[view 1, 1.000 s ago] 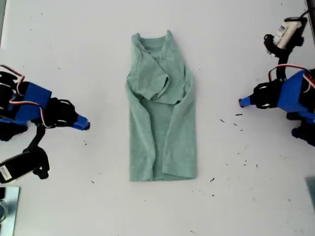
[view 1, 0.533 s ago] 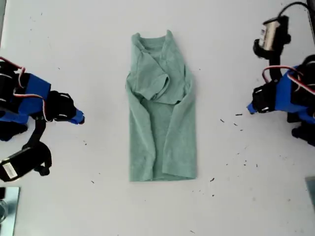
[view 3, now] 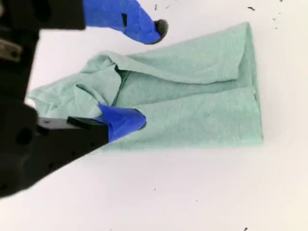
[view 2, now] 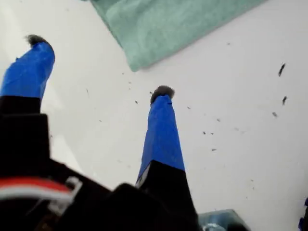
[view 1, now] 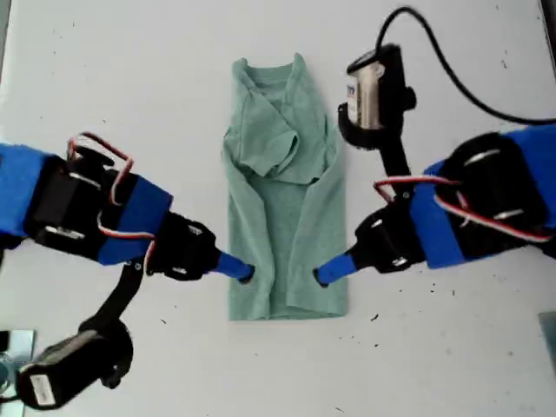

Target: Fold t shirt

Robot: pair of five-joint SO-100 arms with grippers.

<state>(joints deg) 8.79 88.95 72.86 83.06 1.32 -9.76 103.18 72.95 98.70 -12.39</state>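
Observation:
The t shirt lies on the white table, both sleeves folded in, in a long narrow strip with the neck at the far end. My first gripper reaches in from the exterior view's left near the hem's edge. In its wrist view that gripper is open over bare table, with a corner of the t shirt just ahead of it. My second gripper comes from the exterior view's right. It stands open above the t shirt, holding nothing.
A metal object sits at the exterior view's lower left corner. A black cable loops over the table at that view's upper right. Small dark specks lie to the t shirt's right in that view.
Both arms have swung in from the sides of the exterior view toward the lower part of the t shirt. The t shirt has not moved.

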